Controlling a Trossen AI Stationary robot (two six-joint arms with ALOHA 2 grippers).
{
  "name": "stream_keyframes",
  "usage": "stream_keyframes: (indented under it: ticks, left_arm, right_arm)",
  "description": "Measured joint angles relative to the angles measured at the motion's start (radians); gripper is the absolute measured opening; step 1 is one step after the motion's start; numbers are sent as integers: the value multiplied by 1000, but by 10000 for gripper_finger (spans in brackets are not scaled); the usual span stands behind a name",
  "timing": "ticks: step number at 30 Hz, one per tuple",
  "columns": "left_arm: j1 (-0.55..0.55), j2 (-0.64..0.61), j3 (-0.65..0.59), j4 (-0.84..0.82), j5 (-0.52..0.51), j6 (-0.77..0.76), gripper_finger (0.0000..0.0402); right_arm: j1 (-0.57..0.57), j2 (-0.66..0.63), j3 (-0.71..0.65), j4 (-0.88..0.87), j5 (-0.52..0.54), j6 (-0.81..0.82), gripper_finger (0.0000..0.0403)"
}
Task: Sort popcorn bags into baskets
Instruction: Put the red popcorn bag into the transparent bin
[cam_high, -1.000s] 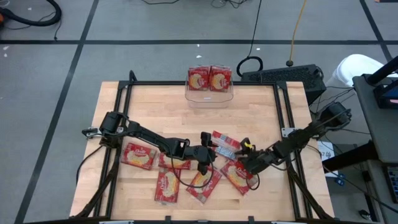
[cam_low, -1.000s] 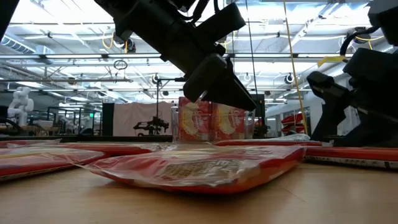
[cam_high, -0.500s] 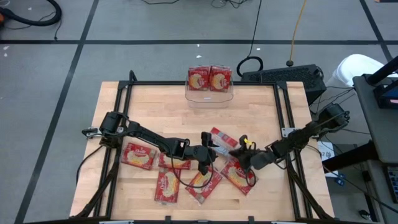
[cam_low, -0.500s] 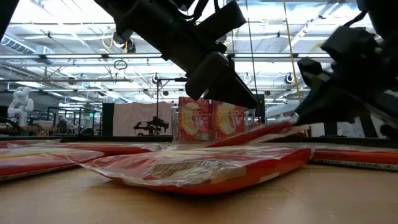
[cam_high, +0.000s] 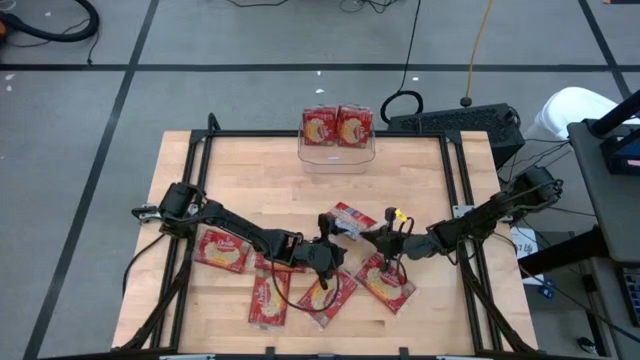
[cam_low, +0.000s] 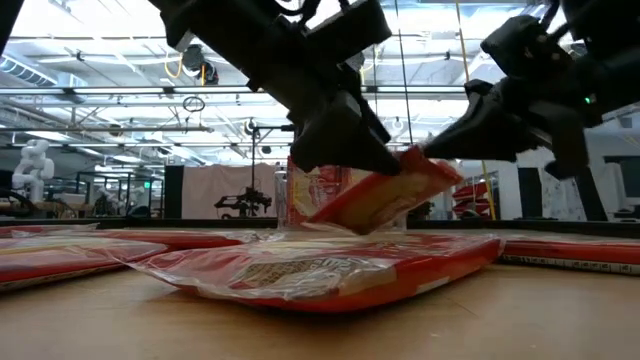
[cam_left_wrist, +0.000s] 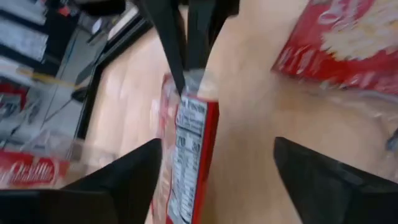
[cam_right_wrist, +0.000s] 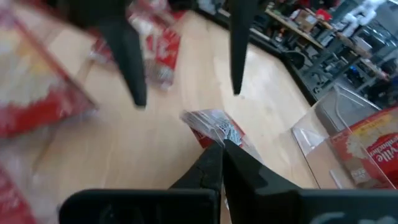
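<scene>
One popcorn bag (cam_high: 352, 219) hangs tilted above the table (cam_high: 250, 170), its crimped edge pinched by the right pincer (cam_high: 385, 238). Left pincer (cam_high: 330, 248) stands spread beside it. Light, floppy, slick: judged best held by that seam.

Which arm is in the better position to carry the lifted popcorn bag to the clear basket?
The right. Its right gripper is shut on the lifted popcorn bag, raised off the table. The left gripper is open beside that bag and holds nothing. The basket stands at the table's far edge.
</scene>
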Motion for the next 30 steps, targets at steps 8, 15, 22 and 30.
stream_keyframes:
  ticks: [8, 15, 22, 30]
  left_arm:
    - [8, 0, 0, -165, -108, -115, 339]
    - [16, 0, 0, -185, -171, -157, 339]
    - [66, 0, 0, -145, -211, -146, 339]
    - [159, 0, 0, -113, 34, -159, 259]
  right_arm:
    - [-30, -5, 1, 29, 0, 147, 0]
    - [-50, -60, 11, 31, 0, 212, 0]
    - [-62, -95, 11, 30, -4, 211, 0]
    - [-62, -102, 11, 30, -7, 215, 0]
